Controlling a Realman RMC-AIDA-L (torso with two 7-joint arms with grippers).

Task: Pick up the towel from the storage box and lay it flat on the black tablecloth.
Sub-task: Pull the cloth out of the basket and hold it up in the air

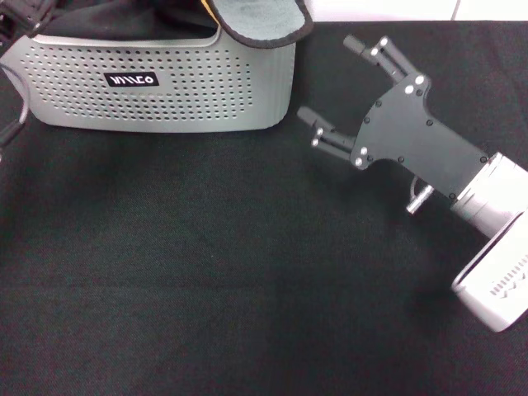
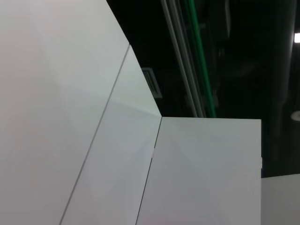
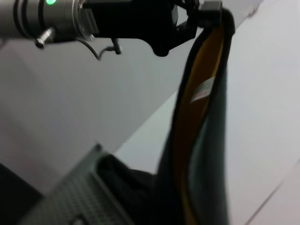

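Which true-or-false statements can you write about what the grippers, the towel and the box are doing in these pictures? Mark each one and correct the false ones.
1. The light grey perforated plastic storage box bears a black label with white lettering. True.
2. The right gripper is clamped on the towel. False: it is open and empty, over the plain black tablecloth beside the box.
3. The left gripper holds the black-edged orange-yellow and grey-teal towel by its top edge. True.
4. The towel lies flat on the tablecloth. False: it hangs from the left gripper above the box.
5. A small white tag shows on the towel's orange-yellow face. True.
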